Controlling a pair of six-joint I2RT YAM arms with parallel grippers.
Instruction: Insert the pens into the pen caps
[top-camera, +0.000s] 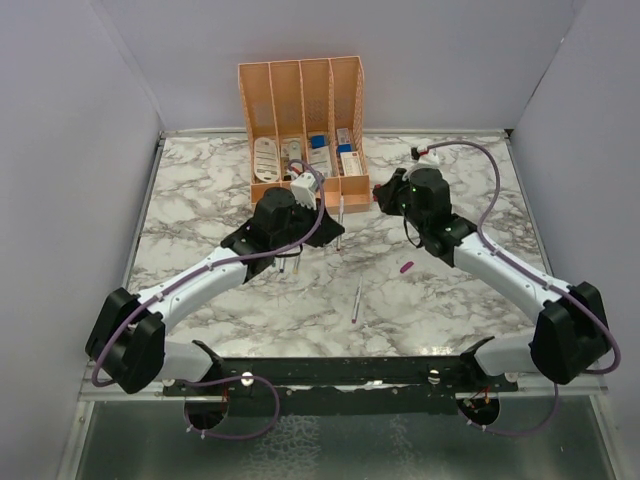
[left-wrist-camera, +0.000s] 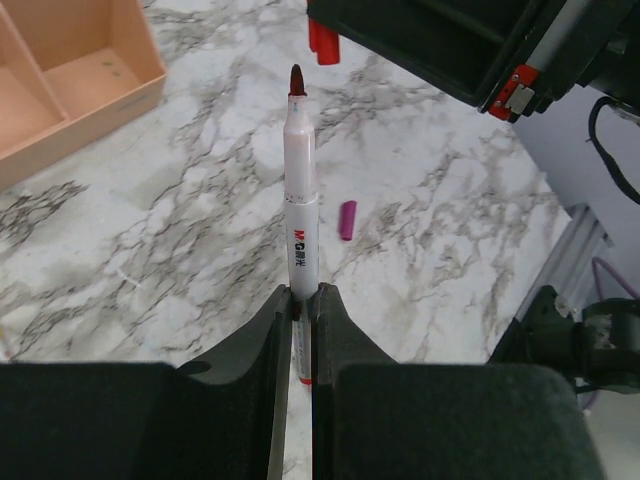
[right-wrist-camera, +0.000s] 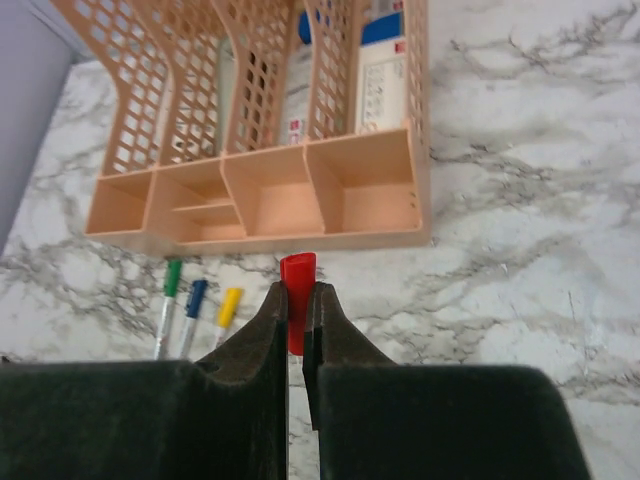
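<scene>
Left end effector (left-wrist-camera: 300, 298) is clamped tight on the red pen (left-wrist-camera: 301, 190) near its back end. It's got a whitish barrel, a small printed logo and a bare dark-red tip pointing away from the wrist, held above the marble bench (left-wrist-camera: 450, 250). Right end effector (right-wrist-camera: 297, 300) is pinching the red cap (right-wrist-camera: 298, 272), a stubby bright-red piece poking out past the fingers. It sits just beyond the pen's tip, not touching. Magenta cap (left-wrist-camera: 347, 220) lies on the bench, and a loose pen (top-camera: 357, 301) lies nearer the arm bases. Three pens (right-wrist-camera: 192, 310) with green, blue and yellow ends lie side by side in front of the peach organiser (right-wrist-camera: 250, 205).
</scene>
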